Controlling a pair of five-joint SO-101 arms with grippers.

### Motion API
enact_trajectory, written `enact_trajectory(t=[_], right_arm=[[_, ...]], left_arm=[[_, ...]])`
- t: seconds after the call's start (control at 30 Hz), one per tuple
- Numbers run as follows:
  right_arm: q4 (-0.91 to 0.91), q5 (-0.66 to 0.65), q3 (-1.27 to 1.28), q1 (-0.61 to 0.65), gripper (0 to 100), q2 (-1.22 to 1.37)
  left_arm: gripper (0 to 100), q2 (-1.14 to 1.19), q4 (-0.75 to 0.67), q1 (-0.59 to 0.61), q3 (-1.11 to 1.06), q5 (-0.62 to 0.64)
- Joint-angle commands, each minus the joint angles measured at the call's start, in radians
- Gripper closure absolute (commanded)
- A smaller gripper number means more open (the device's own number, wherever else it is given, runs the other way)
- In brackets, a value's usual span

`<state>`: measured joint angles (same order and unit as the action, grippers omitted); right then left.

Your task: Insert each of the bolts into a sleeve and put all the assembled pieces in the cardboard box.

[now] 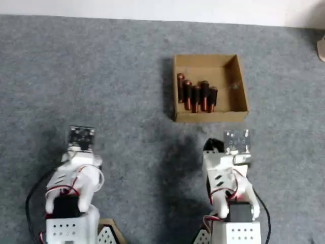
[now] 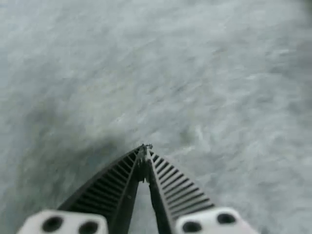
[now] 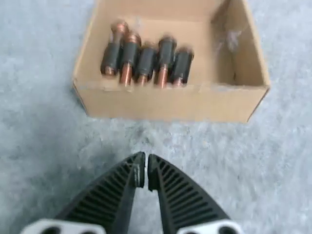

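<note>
There is one open brown cardboard box, at one o'clock on the single grey carpeted table. It holds five copper-coloured bolts in dark cylindrical sleeves, in one row toward its nine o'clock side. Two white arms stand by: left arm at seven o'clock, right arm at five.
</note>
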<state>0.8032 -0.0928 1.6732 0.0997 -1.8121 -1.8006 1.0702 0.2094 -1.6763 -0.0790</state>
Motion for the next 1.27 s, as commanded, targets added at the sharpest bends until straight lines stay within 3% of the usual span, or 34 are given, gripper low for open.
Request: enact_trajectory(t=[0.0,0.17,1.23], right_arm=[[0.107,0.002,0.151,-0.010,99.5,0.008],[0.424,0.002,0.150,-0.007,99.5,0.042],[0.441,0.002,0.151,-0.007,99.4,-0.021]], left_arm=[[99,-0.015,0.097,0.041,-0.019,-0.005],[99,-0.013,0.287,0.047,-0.019,-0.002],[99,-0.013,0.282,0.047,-0.019,-0.002]])
